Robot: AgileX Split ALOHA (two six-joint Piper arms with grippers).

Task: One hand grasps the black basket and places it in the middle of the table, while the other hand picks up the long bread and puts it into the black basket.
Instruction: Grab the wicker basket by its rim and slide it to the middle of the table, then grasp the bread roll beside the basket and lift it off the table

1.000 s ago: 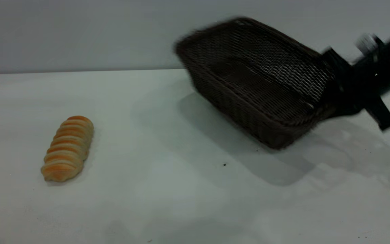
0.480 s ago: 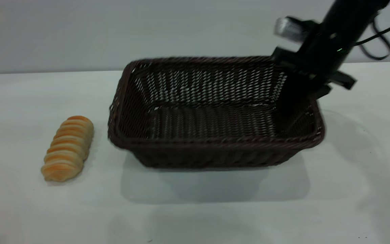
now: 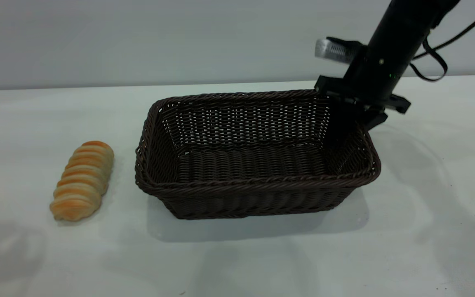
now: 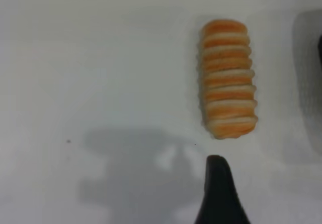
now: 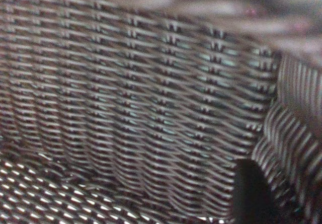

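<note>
I record that the black basket (image 3: 256, 153) has gone from tilted and airborne at 2 o'clock to level and flat on the tabletop (image 3: 427, 231), now centred. My right pincer (image 3: 355, 113) has swung from a low reach at 3 o'clock to a steep stance over the basket's 2 o'clock corner. A new shadow lies at 8 o'clock beside the long bread (image 3: 82, 180).

Beside the right gripper (image 3: 355, 117), rough woven wicker basket (image 3: 254, 194); matte smooth table (image 3: 427, 231); bread (image 3: 82, 180) seemingly soft-crusted.
</note>
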